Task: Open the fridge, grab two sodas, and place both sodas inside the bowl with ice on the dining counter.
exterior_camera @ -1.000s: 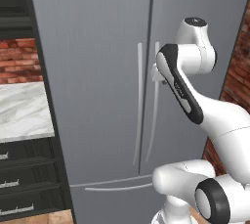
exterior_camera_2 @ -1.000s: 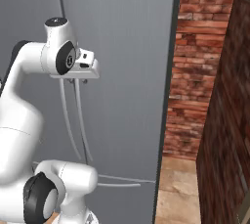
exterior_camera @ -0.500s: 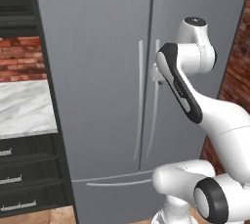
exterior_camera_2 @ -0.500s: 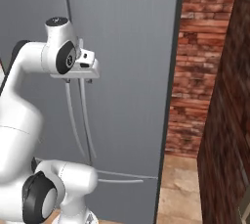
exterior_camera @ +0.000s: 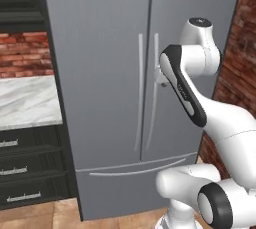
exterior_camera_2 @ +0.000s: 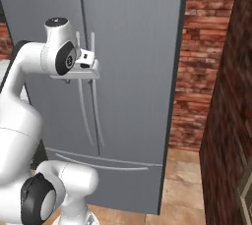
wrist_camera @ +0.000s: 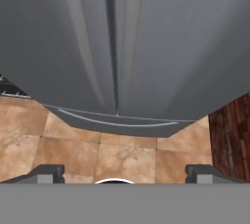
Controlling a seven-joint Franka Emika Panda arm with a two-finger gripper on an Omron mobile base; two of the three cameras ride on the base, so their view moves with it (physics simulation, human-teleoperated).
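brick wall (exterior_camera_2: 197, 71) flanks the shut fridge (exterior_camera: 110, 73); hand view shows the end effector (wrist_camera: 125, 171) spread wide, empty

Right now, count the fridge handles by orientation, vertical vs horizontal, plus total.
Vertical door handles: 2, the left door handle and the right door handle, side by side at the centre seam of the fridge
Horizontal drawer handle: 1
Total: 3
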